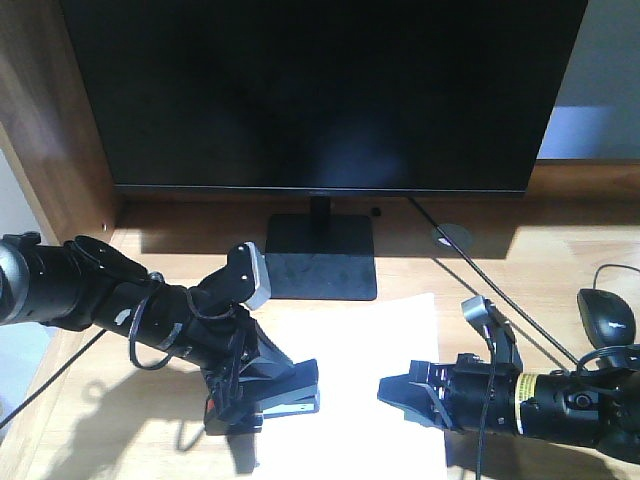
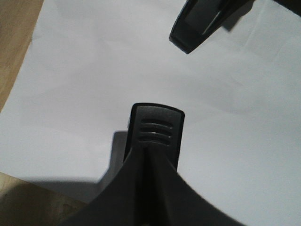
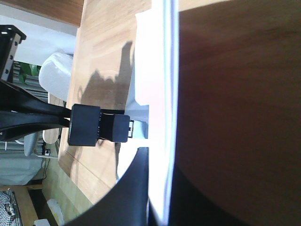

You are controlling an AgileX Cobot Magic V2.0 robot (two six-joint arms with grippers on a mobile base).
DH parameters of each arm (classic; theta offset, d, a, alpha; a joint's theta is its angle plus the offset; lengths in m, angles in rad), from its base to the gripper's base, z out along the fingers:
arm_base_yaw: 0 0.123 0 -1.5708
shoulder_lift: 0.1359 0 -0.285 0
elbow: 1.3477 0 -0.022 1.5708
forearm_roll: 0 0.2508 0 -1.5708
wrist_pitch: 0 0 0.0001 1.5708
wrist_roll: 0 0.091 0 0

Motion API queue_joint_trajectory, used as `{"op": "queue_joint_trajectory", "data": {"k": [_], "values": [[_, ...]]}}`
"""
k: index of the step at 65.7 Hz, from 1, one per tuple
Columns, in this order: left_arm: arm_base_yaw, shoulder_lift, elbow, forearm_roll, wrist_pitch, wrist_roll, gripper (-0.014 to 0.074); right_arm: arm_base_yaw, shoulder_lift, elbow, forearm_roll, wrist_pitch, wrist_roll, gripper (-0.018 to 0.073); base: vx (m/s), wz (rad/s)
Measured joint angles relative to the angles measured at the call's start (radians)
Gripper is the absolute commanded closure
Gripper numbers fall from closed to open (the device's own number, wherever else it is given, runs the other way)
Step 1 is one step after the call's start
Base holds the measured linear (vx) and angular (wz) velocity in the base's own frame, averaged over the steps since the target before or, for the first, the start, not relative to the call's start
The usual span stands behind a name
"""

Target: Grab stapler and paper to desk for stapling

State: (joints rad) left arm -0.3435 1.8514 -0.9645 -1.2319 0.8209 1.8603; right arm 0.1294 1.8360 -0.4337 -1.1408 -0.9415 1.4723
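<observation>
The stapler (image 1: 272,392) sits in the left gripper (image 1: 262,398), low over the left edge of the paper (image 1: 350,350). The fingers are closed on its black body, and a bit of orange shows at its back end. The front and right wrist views show this grip. The left wrist view shows something else — the stapler's ribbed black tip (image 2: 156,127) hanging over the white sheet (image 2: 94,70), with the tip of the right gripper (image 2: 200,23) peeking in at the top. The right wrist view sees the scene turned sideways: the stapler (image 3: 101,127) reaches onto the paper's edge (image 3: 157,70), held by dark gripper fingers (image 3: 28,115).

The right gripper (image 1: 405,392) points left over the paper, just beside the stapler's front end but apart from it. Its jaws look nearly closed, and they hold the paper.

The left arm (image 1: 110,300) comes in from the left side and slopes down toward the desk (image 1: 130,420). The right arm (image 1: 560,400) lies low and flat from the right.

The paper is held up off the desk, in front of the monitor (image 1: 320,90) stand. A black computer mouse (image 1: 608,315) sits at the right edge — well away from both grippers.
</observation>
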Motion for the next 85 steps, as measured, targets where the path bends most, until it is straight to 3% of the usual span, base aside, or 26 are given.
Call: {"op": "queue_joint_trajectory", "data": {"k": [66,85], "values": [[0.000,0.000,0.000,-0.003,0.004,0.000,0.0603,0.000,0.000,-0.001,0.001,-0.002,-0.004,0.0561,0.00,0.00],[0.000,0.023,0.000,-0.086,0.035,0.107,0.0603,0.000,0.000,-0.001,0.001,-0.003,-0.004,0.0561,0.00,0.00]]}}
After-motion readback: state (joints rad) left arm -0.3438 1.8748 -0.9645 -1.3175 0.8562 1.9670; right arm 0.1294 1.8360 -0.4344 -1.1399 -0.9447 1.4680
